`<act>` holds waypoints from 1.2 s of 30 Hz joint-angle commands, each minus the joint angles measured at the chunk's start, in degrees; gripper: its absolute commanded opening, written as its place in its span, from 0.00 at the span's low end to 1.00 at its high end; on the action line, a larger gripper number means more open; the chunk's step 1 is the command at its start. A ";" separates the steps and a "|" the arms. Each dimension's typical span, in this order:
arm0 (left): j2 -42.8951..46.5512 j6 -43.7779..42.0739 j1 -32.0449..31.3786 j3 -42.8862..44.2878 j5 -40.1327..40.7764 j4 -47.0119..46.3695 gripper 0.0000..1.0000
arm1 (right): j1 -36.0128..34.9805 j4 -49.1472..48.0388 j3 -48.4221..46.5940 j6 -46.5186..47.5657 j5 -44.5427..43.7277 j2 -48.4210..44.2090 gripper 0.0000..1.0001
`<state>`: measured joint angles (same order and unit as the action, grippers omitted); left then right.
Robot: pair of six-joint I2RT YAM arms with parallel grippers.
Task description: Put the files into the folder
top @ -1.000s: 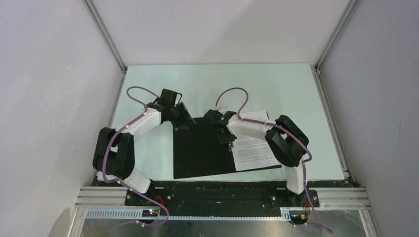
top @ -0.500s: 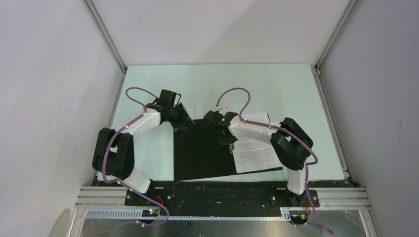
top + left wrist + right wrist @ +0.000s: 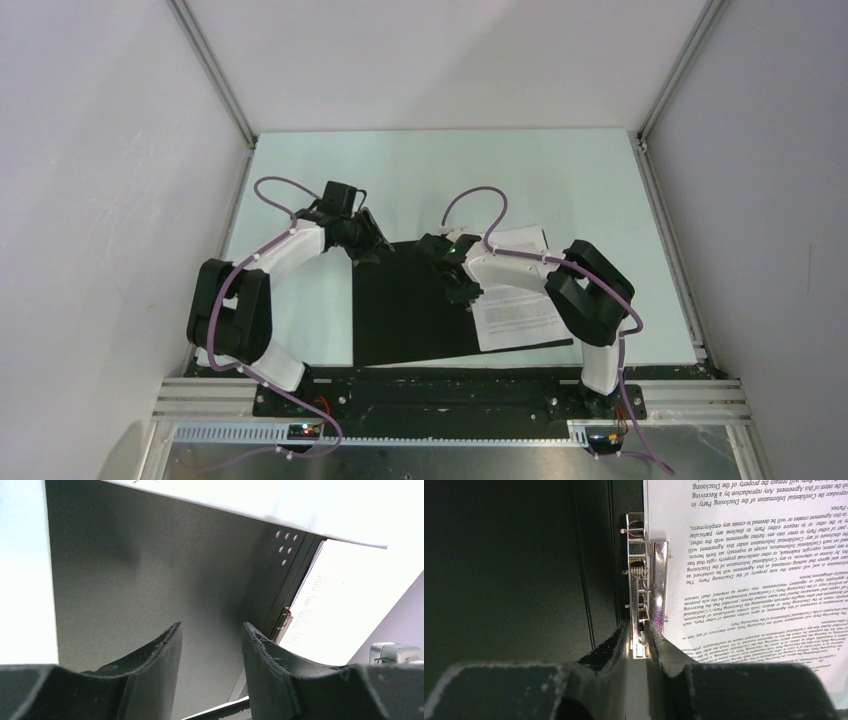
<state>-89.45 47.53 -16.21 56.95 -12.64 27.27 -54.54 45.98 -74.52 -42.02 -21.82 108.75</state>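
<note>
Pale green table is seen boxed in by white walls, with the folder laid open on it near the arms, black inside facing up. Compared with a second ago, the right arm's elbow has been drawn a little nearer and the right claw has been shifted slightly along the spine toward the near edge; the left arm has not been moved.

On the folder's right half the files are laid flat — white printed sheets, their left edge tucked against a metal clip fixed along the spine. The left half is bare black card.

In the right wrist view the right claw's fingers are pinched to a narrow slit, with the clip's lower end caught between them.

The left claw is held at the folder's far left corner — its fingers are spread moderately and nothing is gripped between them.
</note>
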 commanded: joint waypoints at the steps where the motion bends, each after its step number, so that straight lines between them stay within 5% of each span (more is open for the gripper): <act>1: 1.62 -0.55 0.41 -0.56 -0.12 -0.90 0.52 | 0.21 -1.51 0.54 -0.90 0.75 -1.36 0.21; 20: 7.94 -3.63 4.11 -6.54 2.24 -0.81 0.55 | 1.74 -2.04 1.39 0.95 2.96 2.25 0.15; 31: 13.73 -5.71 8.23 -12.49 3.49 0.70 0.71 | 3.59 -2.46 1.39 3.66 3.55 3.88 0.18; 36: 15.57 -6.42 9.06 -13.93 3.98 1.47 0.72 | 4.36 -2.93 0.68 4.91 4.11 4.17 0.00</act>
<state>-76.53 43.31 -7.97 43.86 -10.15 28.08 -51.79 44.97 -74.72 -37.93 -16.71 109.67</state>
